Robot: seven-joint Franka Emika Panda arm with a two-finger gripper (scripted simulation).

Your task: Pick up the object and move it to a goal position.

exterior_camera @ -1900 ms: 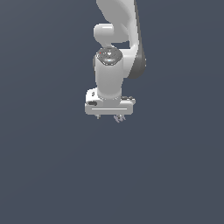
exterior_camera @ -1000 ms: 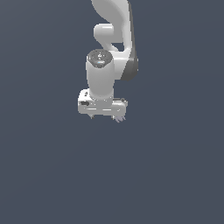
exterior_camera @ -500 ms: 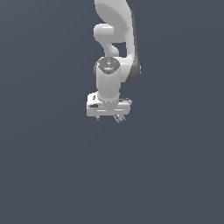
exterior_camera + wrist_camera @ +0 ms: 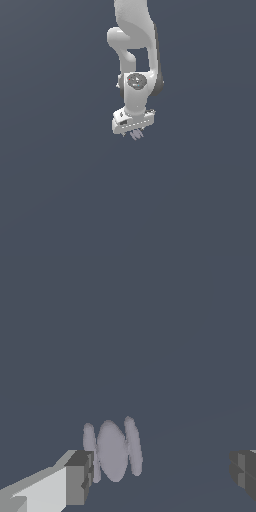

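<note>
The object (image 4: 114, 450) is a small pale lavender-grey lump, and in the wrist view it reads as three upright lobes side by side (a fat oval in the middle, a thinner sliver on each flank). It sits right against the inner face of one grey fingertip (image 4: 79, 477); the other fingertip (image 4: 244, 470) is well apart from it, with bare background between the two. So the gripper (image 4: 160, 473) is spread wide and is not clamped on the object. Whether the near finger actually touches the lump or merely stands in front of it I cannot tell.

In the exterior view the object (image 4: 136, 134) shows only as a few tiny pale prongs poking out just below the gripper (image 4: 133, 131), much smaller than the white hand above it. Whether it rests on a surface or hangs free cannot be told, since the flat slate-grey ground (image 4: 60, 190) has no visible edge or shadow.

The white arm (image 4: 136, 45) comes down from the top of the exterior view, wrist pointing downward.
</note>
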